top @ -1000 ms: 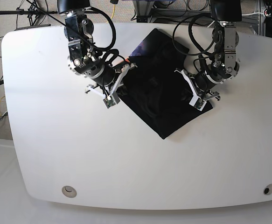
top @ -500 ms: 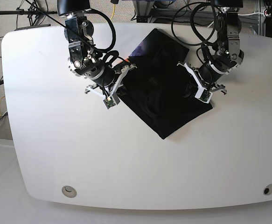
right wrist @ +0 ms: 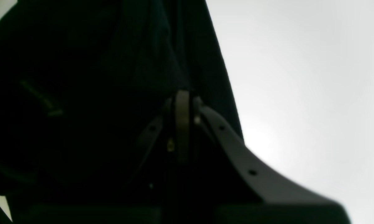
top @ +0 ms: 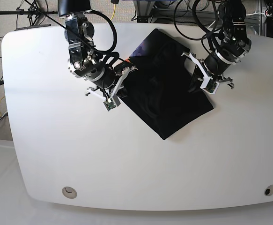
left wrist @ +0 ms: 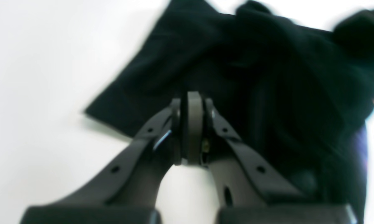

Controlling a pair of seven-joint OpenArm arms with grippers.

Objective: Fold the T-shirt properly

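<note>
- One T-shirt [top: 166, 91] was seen on the white table [top: 56, 140], lying as a compact dark rectangle set diagonally, toward the table's far side between the two arms.
- The garment was judged to be already folded into a bundle, so a late step of the task seemed to be in hand: checking or tidying the fold.
- The left gripper [left wrist: 191, 130] was seen with its fingertips pressed together and nothing pinched, held over the cloth's edge near a corner.
- The right gripper [right wrist: 182, 124] was likewise seen closed on nothing, hanging beside the shirt's opposite edge; contact with the cloth could not be told.
- Wrinkles were noted across the top layer, so a smoothing or squaring move was judged to be called for next, with the jaws first spread if an edge were to be taken.
- Two arms, two grippers, one garment and one table were counted.
</note>
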